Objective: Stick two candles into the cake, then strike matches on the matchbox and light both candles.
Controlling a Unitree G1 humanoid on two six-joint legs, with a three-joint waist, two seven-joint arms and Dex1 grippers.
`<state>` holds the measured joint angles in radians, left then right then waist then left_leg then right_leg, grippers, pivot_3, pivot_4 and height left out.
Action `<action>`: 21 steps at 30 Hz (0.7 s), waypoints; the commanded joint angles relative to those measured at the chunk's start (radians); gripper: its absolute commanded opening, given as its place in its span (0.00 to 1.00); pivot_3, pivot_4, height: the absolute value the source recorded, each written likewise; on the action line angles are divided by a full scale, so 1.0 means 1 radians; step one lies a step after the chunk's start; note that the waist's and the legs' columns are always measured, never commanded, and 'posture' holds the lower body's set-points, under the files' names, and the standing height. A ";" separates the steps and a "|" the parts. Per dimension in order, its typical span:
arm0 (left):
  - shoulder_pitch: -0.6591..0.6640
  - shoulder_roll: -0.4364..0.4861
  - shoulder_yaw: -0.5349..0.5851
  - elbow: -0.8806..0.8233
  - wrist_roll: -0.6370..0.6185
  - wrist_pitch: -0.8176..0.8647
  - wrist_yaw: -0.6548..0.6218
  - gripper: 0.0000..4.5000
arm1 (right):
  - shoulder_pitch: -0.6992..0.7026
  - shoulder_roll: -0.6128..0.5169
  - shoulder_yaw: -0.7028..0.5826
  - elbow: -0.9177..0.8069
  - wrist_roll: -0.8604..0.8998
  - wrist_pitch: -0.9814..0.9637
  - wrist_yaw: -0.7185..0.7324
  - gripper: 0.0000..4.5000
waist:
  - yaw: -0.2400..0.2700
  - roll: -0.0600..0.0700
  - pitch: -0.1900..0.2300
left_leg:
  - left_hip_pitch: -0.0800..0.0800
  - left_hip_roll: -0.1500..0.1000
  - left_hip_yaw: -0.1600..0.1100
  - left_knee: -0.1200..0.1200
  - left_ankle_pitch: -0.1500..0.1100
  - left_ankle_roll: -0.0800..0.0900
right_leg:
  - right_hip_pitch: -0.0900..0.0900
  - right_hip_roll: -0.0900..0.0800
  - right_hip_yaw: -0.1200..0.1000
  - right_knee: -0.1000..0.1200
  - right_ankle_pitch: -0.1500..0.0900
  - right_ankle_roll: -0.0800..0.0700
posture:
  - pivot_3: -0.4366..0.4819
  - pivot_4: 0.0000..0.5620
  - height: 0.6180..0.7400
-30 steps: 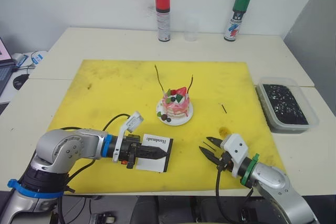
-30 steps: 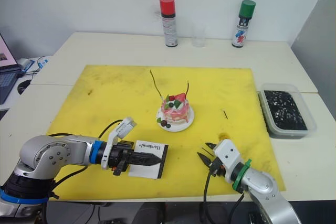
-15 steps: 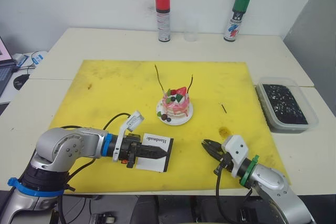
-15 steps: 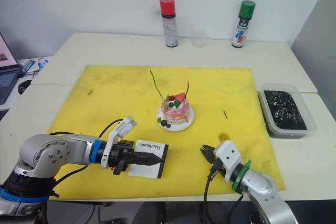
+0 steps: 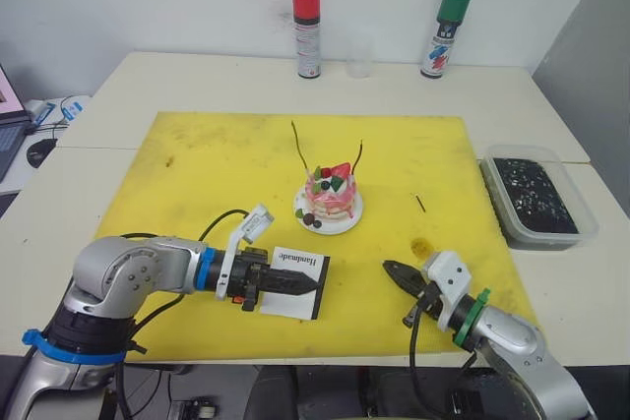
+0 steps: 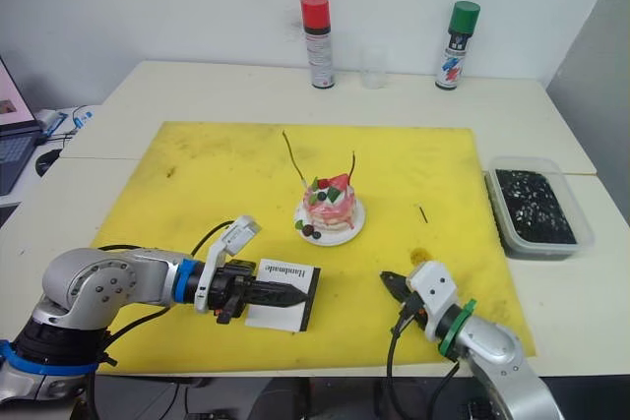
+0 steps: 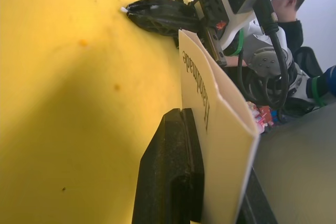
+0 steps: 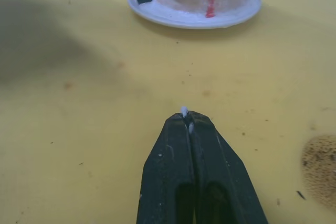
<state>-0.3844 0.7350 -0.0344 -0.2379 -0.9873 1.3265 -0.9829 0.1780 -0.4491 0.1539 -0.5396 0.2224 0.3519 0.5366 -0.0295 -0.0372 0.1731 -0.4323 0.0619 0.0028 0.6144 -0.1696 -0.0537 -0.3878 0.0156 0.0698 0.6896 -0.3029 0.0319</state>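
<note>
Meanwhile, on the yellow mat, the left gripper clamps the white matchbox at about 7 o'clock from the cake. Two thin candles stand upright in the cake, which sits on its small plate near the mat's centre. At 5 o'clock from the cake, the right gripper has its fingers pinched together on a match, whose pale tip pokes out between them. A second match lies at 3 o'clock from the cake, well apart.
</note>
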 commanded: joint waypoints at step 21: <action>-0.140 -0.150 -0.024 0.085 0.023 -0.063 0.007 0.00 | -0.383 -0.207 0.033 -0.286 0.188 0.348 0.079 0.01 | -0.001 0.000 0.000 | 0.000 0.000 -0.001 0.006 0.000 0.000 | 0.000 0.001 0.000 0.006 0.000 0.000 | 0.48 0.27 1.00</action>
<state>-0.5149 0.5849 -0.0622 -0.1375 -0.9620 1.2780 -0.9660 -0.1960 -0.6485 0.1846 -0.8159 0.4211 0.7098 0.6230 -0.0303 -0.0372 0.1732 -0.4324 0.0620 0.0018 0.6207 -0.1696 -0.0535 -0.3880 0.0163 0.0698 0.6957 -0.3033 0.0315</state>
